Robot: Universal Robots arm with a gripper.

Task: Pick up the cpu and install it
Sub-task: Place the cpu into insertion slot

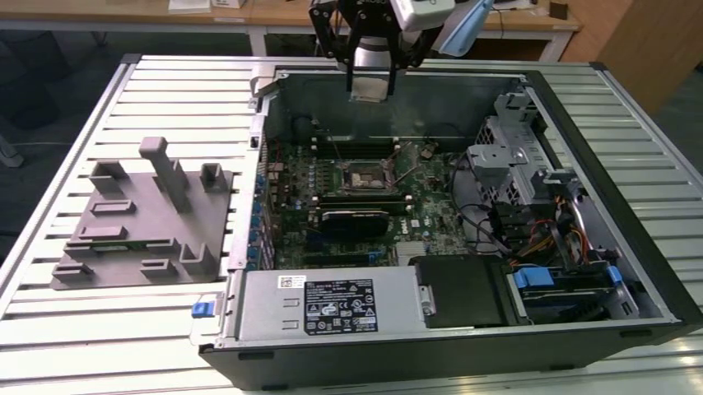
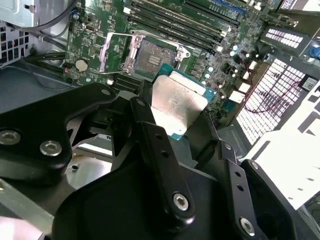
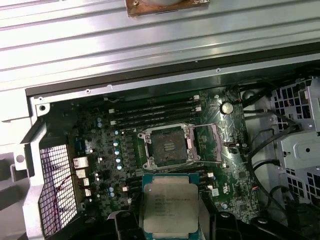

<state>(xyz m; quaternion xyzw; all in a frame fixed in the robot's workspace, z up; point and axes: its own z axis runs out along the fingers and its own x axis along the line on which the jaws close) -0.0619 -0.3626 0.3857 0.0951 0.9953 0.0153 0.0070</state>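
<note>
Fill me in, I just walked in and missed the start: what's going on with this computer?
The robot's claw is shut on the cpu and holds it in the air over the open computer case. On the board below, the motherboard socket is empty, with its cover plate folded aside. The cpu is not yet seated.

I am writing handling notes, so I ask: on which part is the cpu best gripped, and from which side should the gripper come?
By two opposite thin edges, coming from above. The cpu is a flat square, so only its edges offer parallel faces for the fingers, and this leaves its broad faces free. The gripper holds it this way now.
</note>
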